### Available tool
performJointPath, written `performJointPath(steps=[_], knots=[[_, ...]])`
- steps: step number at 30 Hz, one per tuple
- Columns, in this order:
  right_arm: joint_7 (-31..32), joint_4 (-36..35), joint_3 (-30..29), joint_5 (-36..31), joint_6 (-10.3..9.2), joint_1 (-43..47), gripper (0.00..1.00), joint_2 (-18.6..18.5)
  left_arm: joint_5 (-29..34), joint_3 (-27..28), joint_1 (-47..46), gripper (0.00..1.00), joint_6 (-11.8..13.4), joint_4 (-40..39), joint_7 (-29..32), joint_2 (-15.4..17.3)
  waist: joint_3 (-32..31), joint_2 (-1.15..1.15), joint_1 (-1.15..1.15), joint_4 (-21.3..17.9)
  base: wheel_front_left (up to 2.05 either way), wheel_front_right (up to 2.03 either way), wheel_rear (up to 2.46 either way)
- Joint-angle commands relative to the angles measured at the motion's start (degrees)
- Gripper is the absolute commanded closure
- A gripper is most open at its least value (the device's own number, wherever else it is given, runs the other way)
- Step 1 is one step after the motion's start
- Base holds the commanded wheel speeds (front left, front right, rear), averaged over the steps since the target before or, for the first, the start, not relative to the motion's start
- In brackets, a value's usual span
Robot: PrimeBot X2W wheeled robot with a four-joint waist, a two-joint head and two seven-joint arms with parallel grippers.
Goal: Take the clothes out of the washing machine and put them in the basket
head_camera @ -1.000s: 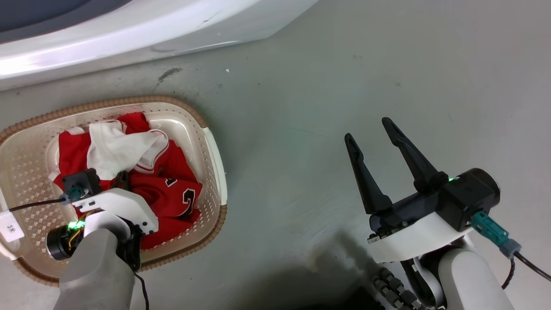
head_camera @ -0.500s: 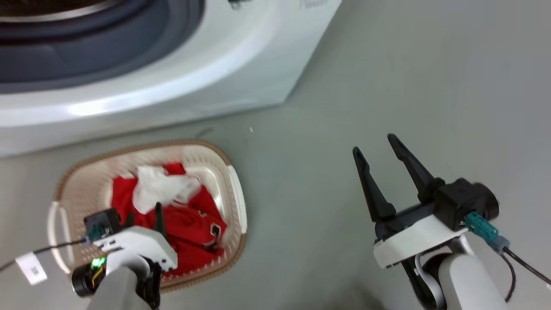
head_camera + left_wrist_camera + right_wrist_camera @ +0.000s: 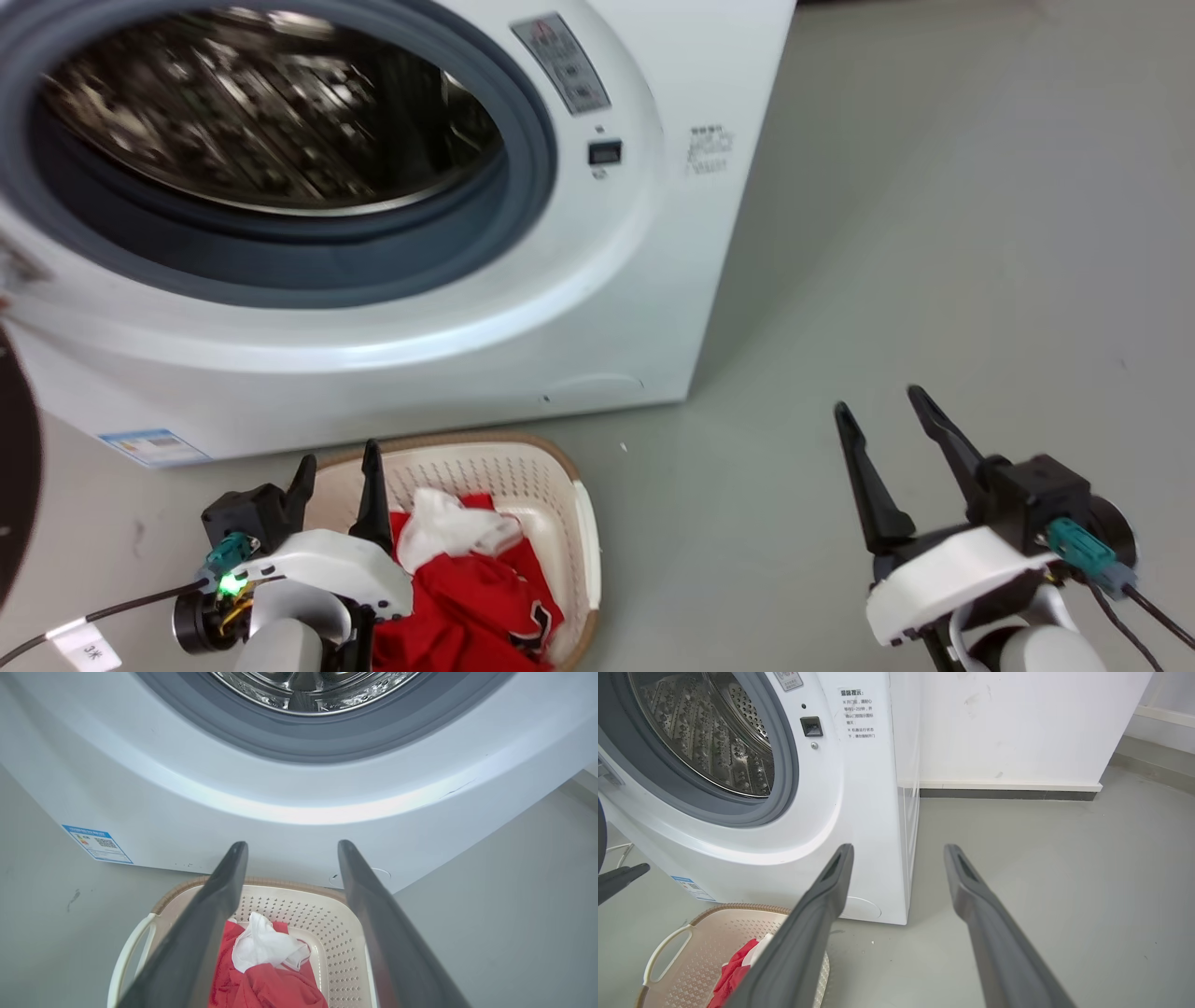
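Hovering over the basket, left end effector gapes empty.

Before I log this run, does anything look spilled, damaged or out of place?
Nothing spilled: the clothes lie inside the basket. Small oddities: a dark scuff on the floor left of it, and a thin dark line, perhaps a scratch, low on the washing machine.

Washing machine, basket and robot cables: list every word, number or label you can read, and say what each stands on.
"温馨提示:" heads the notice on the washing machine; its smaller lines are too small to read.
"3米" on the white cable tag.
Too small to read: the blue sticker low on the machine.
Blurred: the grey label beside the door ring.
No readable numeral on the clothes in the basket.
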Motion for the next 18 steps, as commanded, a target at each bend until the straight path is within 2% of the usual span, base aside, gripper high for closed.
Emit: performJointPath(steps=[1, 11, 18], knots=[[0.4, -0.4, -0.6, -0.2, -0.04, 1.3, 0.00, 0.1, 0.7, 0.2, 1.4, 0.00, -0.3, -2.3, -0.1, -0.1, -4.1, 0.00, 0.01, 2.6, 0.00, 0.00, 0.00], [1.9, -1.7, -4.0, -0.9, -0.04, 5.1, 0.00, 0.1, 6.0, -1.4, 5.8, 0.00, 0.5, -20.1, -0.1, -0.4, -9.9, 0.00, 0.01, 5.0, 0.00, 0.00, 0.00], [2.8, -2.6, -4.9, -1.4, -0.04, 8.4, 0.00, 0.1, 8.8, -2.5, 10.7, 0.00, 1.4, -27.7, 1.4, 1.5, -13.8, 0.00, 0.01, 6.0, 0.00, 0.00, 0.00]])
